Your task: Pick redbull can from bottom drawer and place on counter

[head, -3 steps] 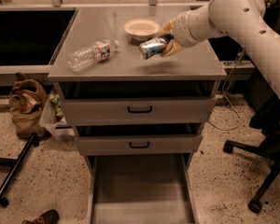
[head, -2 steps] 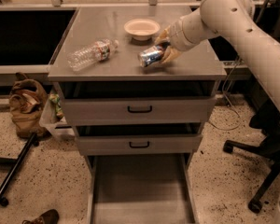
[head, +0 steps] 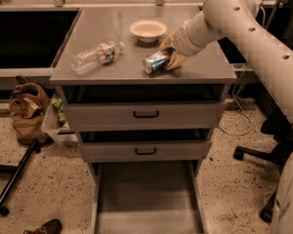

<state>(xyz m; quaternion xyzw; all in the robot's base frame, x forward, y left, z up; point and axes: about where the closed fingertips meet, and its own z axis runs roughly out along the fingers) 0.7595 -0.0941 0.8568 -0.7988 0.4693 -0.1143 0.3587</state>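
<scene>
The redbull can (head: 155,62) is silver and blue and lies tilted on its side on the counter (head: 136,69), near its front right. My gripper (head: 167,53) is opening around the redbull can, its yellowish fingers on either side of it, with the white arm reaching in from the upper right. The bottom drawer (head: 146,204) is pulled out below and its grey floor holds nothing.
A clear plastic water bottle (head: 95,56) lies on the counter's left side. A white bowl (head: 148,29) sits at the back middle. Two shut drawers with black handles (head: 146,114) are below. A brown bag (head: 27,111) and a black chair base (head: 263,155) flank the cabinet.
The gripper has lowered the can toward the counter and moved it slightly left and forward. The can now rests on the surface.
</scene>
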